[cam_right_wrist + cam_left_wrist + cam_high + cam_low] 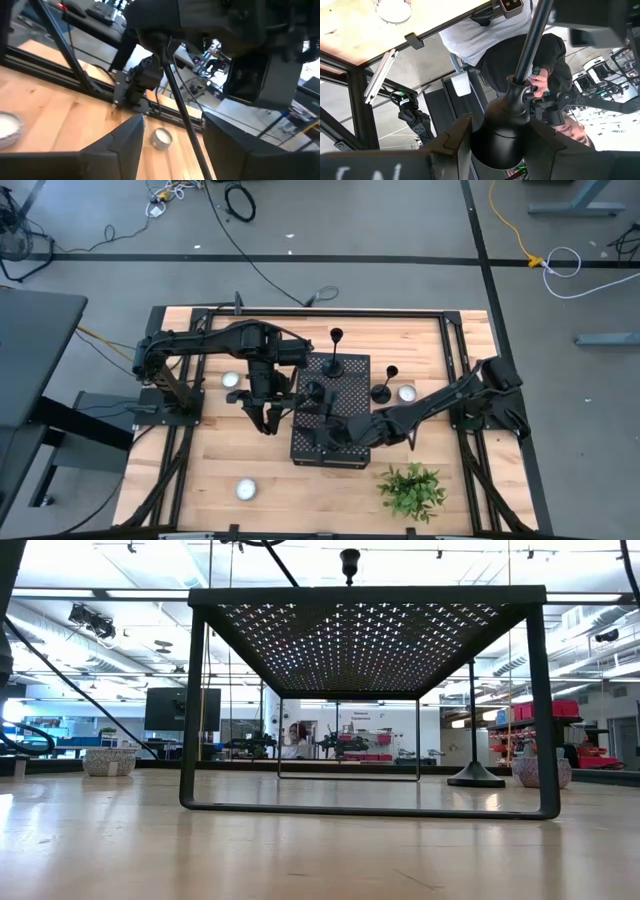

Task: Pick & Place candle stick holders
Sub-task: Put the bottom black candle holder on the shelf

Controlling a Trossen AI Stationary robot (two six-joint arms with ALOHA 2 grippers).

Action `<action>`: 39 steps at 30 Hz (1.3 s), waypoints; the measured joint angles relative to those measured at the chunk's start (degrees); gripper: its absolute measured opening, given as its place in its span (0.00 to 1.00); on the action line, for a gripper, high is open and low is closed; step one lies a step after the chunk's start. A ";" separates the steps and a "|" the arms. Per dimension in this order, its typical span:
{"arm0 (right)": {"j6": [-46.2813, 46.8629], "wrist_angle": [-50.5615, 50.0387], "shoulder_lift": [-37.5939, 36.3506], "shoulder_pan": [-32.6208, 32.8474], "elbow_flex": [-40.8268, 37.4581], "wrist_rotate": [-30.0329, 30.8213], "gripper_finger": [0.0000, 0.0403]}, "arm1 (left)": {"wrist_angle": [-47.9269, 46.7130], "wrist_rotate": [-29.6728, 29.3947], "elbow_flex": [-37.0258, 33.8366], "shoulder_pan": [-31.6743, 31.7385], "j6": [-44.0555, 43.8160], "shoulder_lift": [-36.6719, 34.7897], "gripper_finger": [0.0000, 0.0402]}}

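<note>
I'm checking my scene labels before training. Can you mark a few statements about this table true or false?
1. One candle stick holder stands on the black box. True.
2. The plant sits on the box. False: it is on the table, beside the box.
3. The right gripper is shut. False: it is open, with a holder stem between its fingers.
4. Another holder stands on the table beside a tealight. True.

Robotics lab, wooden table (200, 460) on concrete floor (400, 240), loose cables (240, 200), monitors (182, 708)
</note>
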 joint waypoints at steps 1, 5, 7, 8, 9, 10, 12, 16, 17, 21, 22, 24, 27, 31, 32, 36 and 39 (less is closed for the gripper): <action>-0.29 -0.13 0.50 -0.09 0.44 0.38 0.50 | 0.04 -0.06 0.00 -0.07 0.00 0.00 0.34; -1.25 -0.28 2.16 -0.55 2.33 0.72 0.50 | 0.32 -0.01 0.00 -0.35 0.00 0.00 0.34; -1.47 -0.18 2.48 -0.68 3.08 0.76 0.50 | 0.43 -0.01 0.00 -0.37 0.02 0.00 0.34; -1.44 -0.14 2.48 -0.69 3.24 0.73 0.50 | 0.47 -0.02 0.00 -0.37 0.02 0.00 0.34; -1.27 -0.04 2.48 -0.78 3.35 0.72 0.50 | 0.48 -0.02 0.01 -0.37 0.02 0.00 0.34; -1.24 0.01 2.48 -0.83 3.38 0.72 0.49 | 0.52 -0.04 0.02 -0.35 0.05 0.00 0.34; -1.24 0.00 2.48 -0.90 3.38 0.73 0.46 | 0.73 -0.04 0.02 -0.35 0.07 0.00 0.34; -1.07 -0.31 2.48 -1.07 3.38 0.74 0.34 | 0.88 -0.06 0.02 -0.37 0.47 0.00 0.34; -0.93 -0.58 2.48 -1.07 3.38 0.74 0.29 | 0.90 -0.06 0.02 -0.37 0.52 0.00 0.34; -1.34 -0.96 2.48 -1.05 3.38 0.53 0.10 | 0.82 0.04 0.02 -0.37 0.33 0.00 0.34; -1.95 -1.46 2.48 -1.05 3.38 0.26 0.06 | 0.74 0.17 0.02 -0.35 0.14 -0.03 0.34; -2.36 -1.93 2.55 -0.84 3.36 0.49 0.03 | 0.83 0.56 0.02 -0.31 0.18 -0.04 0.34; -1.43 -2.01 2.55 -0.92 3.36 0.05 0.03 | 0.85 0.01 0.02 -0.35 0.82 -0.07 0.35; -1.19 -2.55 2.55 -0.90 3.34 0.48 0.02 | 0.96 -0.94 0.02 -0.30 3.61 -0.11 0.38; -1.01 -2.63 2.55 -0.90 3.32 0.50 0.01 | 1.16 -1.26 0.02 -0.29 4.48 -0.13 0.38; -0.83 -2.70 2.55 -0.96 3.31 0.65 0.01 | 1.99 -1.66 0.09 -0.28 6.67 -0.13 0.41; -0.21 -1.83 2.55 -1.05 3.31 1.43 0.00 | 3.41 -2.69 0.09 -0.31 8.39 -0.13 0.41</action>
